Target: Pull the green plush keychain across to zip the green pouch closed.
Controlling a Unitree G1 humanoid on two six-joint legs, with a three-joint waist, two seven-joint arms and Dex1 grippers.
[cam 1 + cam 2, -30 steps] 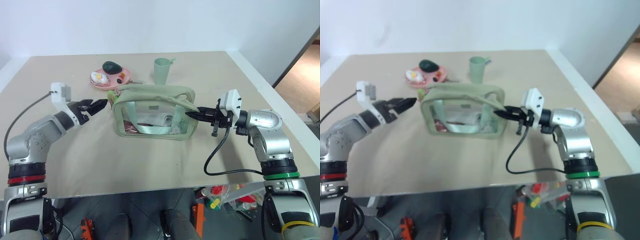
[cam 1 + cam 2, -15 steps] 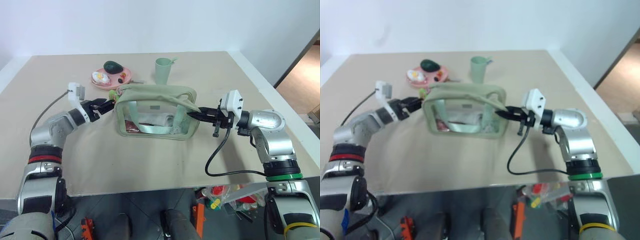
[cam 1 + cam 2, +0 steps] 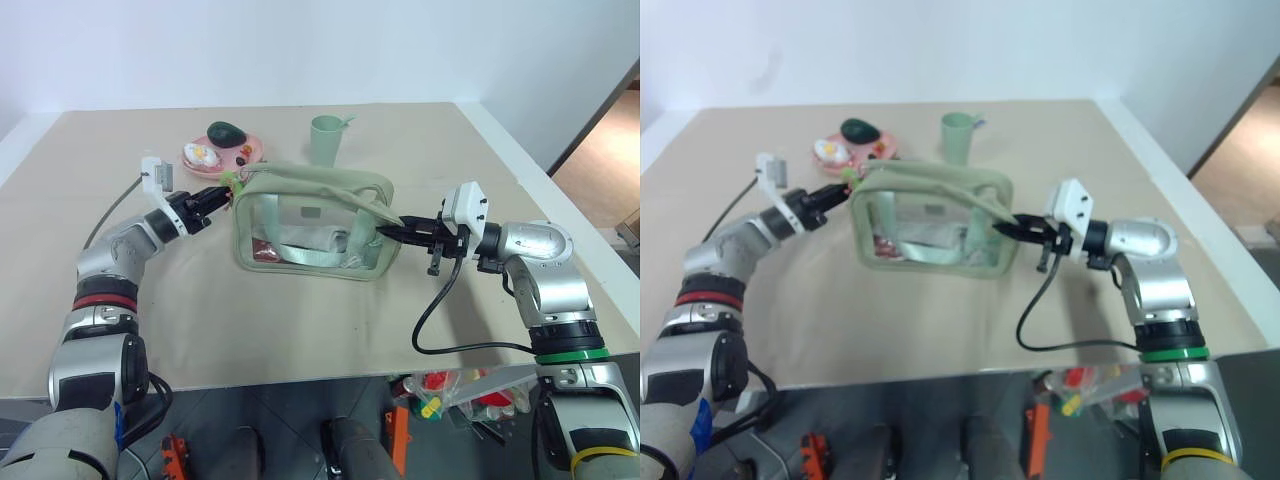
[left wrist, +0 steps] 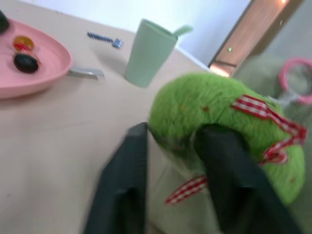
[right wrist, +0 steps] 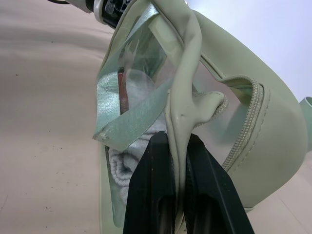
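- The pouch [image 3: 312, 222] stands upright on the beige worktop [image 3: 300, 320], between the two arms, with its clear side panel facing the camera and rolled white cloth showing inside.
- The keychain [image 4: 222, 119] hangs at the pouch's left top corner, at the end of the zipper; in the head views it is a small lime-green tuft [image 3: 231, 181] just beside the pouch's rim.
- The left claw [image 3: 214, 193] reaches in from the left and is closed on the keychain: in the left wrist view one black finger [image 4: 127, 180] lies against the outside of the fuzzy ring and the other passes into its hollow, with red-checked ribbon bits on the plush.
- The right claw [image 3: 384, 233] points leftward at the pouch's right end. Its fingers [image 5: 156, 195] are pinched together on the pale green rim of the pouch's top.
- In the right wrist view the zipper [image 5: 246, 119] curves along the pouch's end, and the top near it looks open.
- Behind the pouch, near the far left, a pink plate [image 3: 256, 152] carries a dark green avocado toy [image 3: 225, 133], a fried-egg toy [image 3: 200, 154] and small dark bits.
- A pale green cup [image 3: 324, 141] stands behind the pouch, apart from it and to the right of the plate.
- A black cable [image 3: 440, 320] loops down from the right wrist over the worktop.
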